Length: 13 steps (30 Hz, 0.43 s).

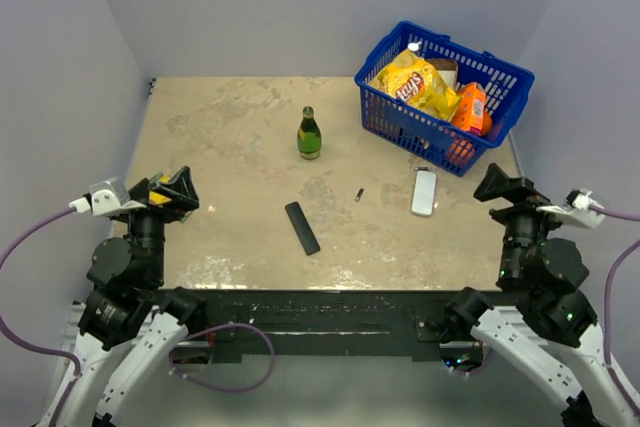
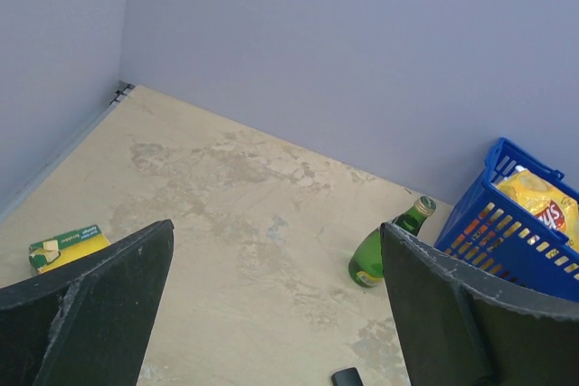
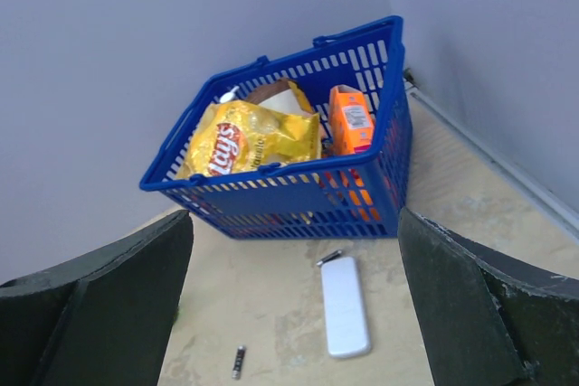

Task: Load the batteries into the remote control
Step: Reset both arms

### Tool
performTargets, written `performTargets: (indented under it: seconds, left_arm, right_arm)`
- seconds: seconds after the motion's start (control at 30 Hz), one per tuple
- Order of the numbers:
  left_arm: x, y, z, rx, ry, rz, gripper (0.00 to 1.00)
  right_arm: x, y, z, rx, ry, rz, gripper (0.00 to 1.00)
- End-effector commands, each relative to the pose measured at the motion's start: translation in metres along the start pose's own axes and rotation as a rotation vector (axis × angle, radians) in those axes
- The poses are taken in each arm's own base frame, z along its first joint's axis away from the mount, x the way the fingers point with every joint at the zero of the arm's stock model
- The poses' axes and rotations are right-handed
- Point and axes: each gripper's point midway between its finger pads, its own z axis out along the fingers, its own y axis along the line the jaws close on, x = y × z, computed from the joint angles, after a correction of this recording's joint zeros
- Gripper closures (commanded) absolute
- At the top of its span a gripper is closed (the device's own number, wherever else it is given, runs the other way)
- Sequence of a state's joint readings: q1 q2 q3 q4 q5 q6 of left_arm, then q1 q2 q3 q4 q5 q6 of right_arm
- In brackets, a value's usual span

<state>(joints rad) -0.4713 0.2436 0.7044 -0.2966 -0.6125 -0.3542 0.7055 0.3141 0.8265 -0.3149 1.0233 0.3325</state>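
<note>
left gripper (image 1: 172,193) and right gripper (image 1: 507,187) gape empty at frame sides; remote control (image 1: 302,228) lies centre, battery (image 1: 359,193) to its upper right

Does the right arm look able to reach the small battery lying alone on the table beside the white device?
Probably yes. The right tool is open and empty. The battery lies on bare table before it, apart from the white device and the basket, with nothing between them.

slim black remote control (image 1: 302,228) lying flat, angled, roughly midway between left fingers (image 1: 178,190) and right fingers (image 1: 503,185), touching neither, tiny dark-and-silvery battery (image 3: 239,361) lying flat ahead of right fingers, apart from remote
</note>
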Motion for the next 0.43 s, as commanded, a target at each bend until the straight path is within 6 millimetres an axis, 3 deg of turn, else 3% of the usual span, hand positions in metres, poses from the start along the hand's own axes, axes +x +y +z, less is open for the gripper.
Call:
performTargets:
  seconds: [0.0,0.4]
  left_arm:
    - [-0.008,0.006,-0.001,-0.019,-0.043,0.006,0.00]
    - [-0.010,0.008,-0.003,-0.018,-0.059,-0.008,0.00]
  right_arm:
    - [-0.003,-0.027,-0.007,0.052,-0.049,-0.019,0.02]
    - [0.006,-0.013,-0.001,0.022,-0.017,-0.085,0.02]
